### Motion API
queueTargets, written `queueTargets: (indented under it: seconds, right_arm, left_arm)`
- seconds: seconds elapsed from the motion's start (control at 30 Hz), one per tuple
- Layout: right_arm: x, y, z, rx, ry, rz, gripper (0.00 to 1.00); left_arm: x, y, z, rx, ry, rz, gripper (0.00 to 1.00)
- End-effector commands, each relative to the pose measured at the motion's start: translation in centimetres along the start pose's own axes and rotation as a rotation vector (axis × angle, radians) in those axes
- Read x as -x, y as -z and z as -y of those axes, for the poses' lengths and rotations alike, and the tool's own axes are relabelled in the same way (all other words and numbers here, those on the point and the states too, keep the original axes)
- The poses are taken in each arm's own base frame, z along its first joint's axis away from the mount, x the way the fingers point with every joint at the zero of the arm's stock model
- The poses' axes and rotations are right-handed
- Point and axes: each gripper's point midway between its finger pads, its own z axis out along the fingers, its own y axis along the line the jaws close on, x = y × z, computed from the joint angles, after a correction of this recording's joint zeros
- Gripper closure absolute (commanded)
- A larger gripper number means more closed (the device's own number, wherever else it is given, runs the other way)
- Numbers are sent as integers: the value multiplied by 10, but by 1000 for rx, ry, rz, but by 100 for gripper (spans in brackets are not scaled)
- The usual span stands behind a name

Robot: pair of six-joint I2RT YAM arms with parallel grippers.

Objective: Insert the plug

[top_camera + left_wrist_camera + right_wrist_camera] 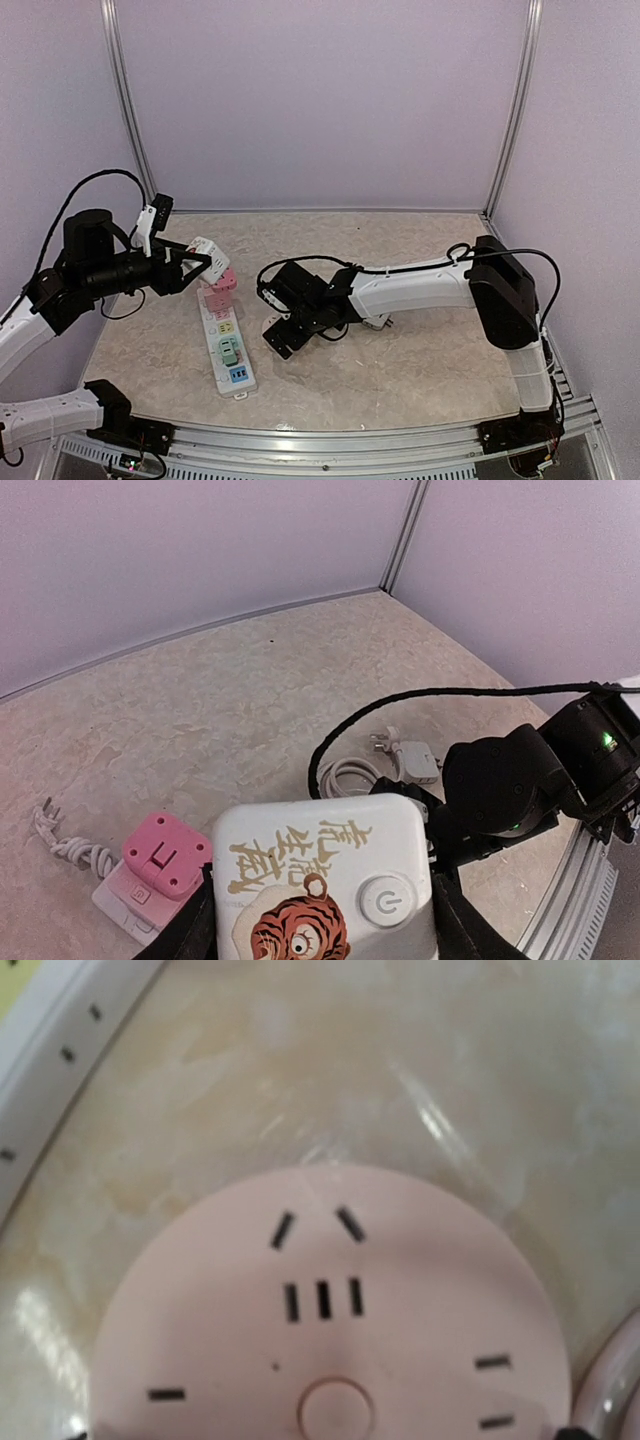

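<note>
The left pincer [192,265] is clamped on the sides of the white rounded-square plug block with a tiger picture [325,880] and holds it in the air near the far end of the long white power strip [230,345]. The block looks rigid and light, and its smooth plastic may slip, so the flat side walls give the best hold. The right pincer [283,338] stands wide apart above a round pink socket disc [325,1310], gripping nothing that I can see.

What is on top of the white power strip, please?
A pink adapter sits on the far end of the power strip. The outlet beneath it cannot be seen, because the adapter covers it. The left pincer holds a tiger-printed plug nearby.
</note>
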Motion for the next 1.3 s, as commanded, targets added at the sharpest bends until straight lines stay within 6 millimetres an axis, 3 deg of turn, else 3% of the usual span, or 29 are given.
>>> queueTargets:
  seconds: [0.0,0.33,0.4,0.57,0.67,0.73,0.87,1.07,1.2,1.27]
  right_arm:
    - [-22,-20,10,-60,6,-80,0]
    - [-54,-30,16,-92,14,-176,0]
    - [-51,-28,14,-78,38,-173,0]
    - [-18,-11,-9,68,198,-109,0]
    - [-18,-1,-24,190,380,-134,1]
    - [-27,6,-23,239,495,-189,0]
    - [-23,17,0,298,544,-215,0]
    - [19,42,56,450,504,-11,1]
    - [24,21,95,381,528,11,7]
    - [19,8,114,345,513,-54,24]
  left_arm:
    - [8,4,-2,13,-9,38,100]
    - [5,2,0,0,-9,41,100]
    - [6,3,1,-6,-11,44,100]
    - [7,3,2,-12,-5,49,100]
    - [7,4,2,-10,-5,50,100]
    - [10,5,2,-9,-10,54,100]
    - [15,9,2,-5,-23,69,100]
    - [17,12,-1,5,-26,80,100]
    - [15,12,-2,10,-21,83,100]
    - [15,14,-4,16,-21,82,100]
